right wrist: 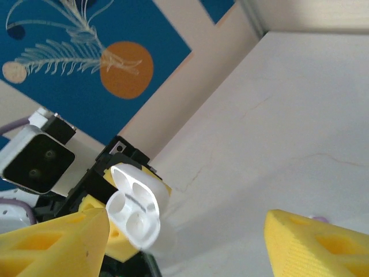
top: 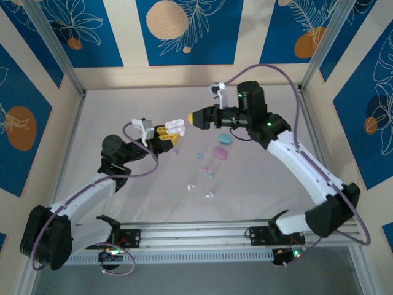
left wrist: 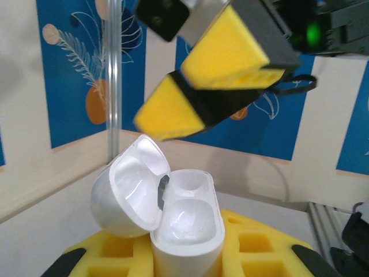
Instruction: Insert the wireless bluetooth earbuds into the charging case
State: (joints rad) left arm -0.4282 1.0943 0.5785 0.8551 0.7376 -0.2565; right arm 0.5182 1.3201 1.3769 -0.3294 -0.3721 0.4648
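The open white charging case (top: 175, 127) is held clamped in the left gripper (top: 163, 132) above the table's (top: 116, 114) middle, faced by the wide-spread right gripper (top: 196, 117), while the earbuds (top: 206, 168) are left scattered toward its near edge.

Pale surface (top: 123, 104) enclosed by cream walls (top: 123, 31) bearing blue panels (top: 221, 37) with white leaves and orange circles; metal posts (top: 57, 52) at corners.

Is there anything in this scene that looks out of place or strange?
Yes: the earbuds lie scattered loose on the table. The white case in the left claw is open, both wells empty. The open right claw beside it carries nothing.
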